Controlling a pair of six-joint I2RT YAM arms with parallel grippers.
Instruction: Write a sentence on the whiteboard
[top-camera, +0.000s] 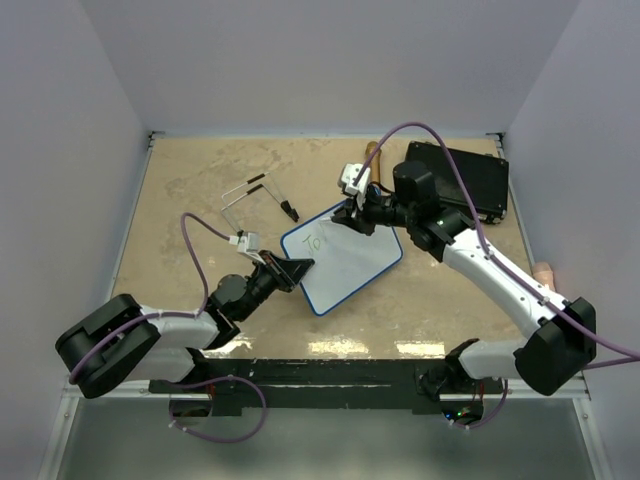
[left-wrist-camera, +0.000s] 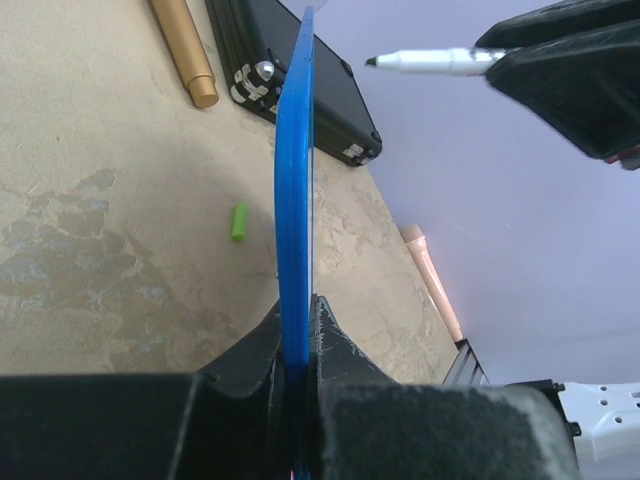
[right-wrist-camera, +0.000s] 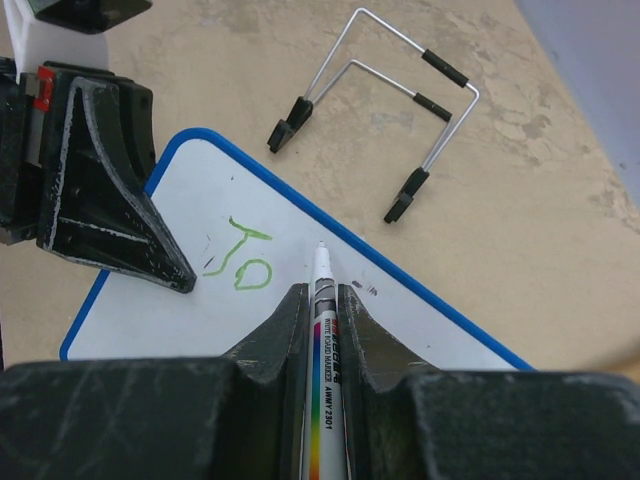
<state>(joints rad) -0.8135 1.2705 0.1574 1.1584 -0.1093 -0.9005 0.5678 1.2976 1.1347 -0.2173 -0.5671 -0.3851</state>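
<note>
Right gripper (right-wrist-camera: 322, 298) fingers are clamped on a marker (right-wrist-camera: 326, 350), tip close to but off the whiteboard (right-wrist-camera: 170, 310); the board, w/ green letters (right-wrist-camera: 245, 262), is at centre of the table (top-camera: 190, 170); left gripper (left-wrist-camera: 297, 318) fingers pinch its blue rim.

Black case (top-camera: 480, 180), wire stand (right-wrist-camera: 443, 68), green cap (left-wrist-camera: 240, 221) lie on table (top-camera: 200, 170).

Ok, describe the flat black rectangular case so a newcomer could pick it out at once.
Start at the beige tabletop and go to its far right corner. The flat black rectangular case lies there, beyond the blue-rimmed whiteboard. It is the only dark, boxy thing: the board is white, and the gold pen-like stick to its left is slim and round.
</note>
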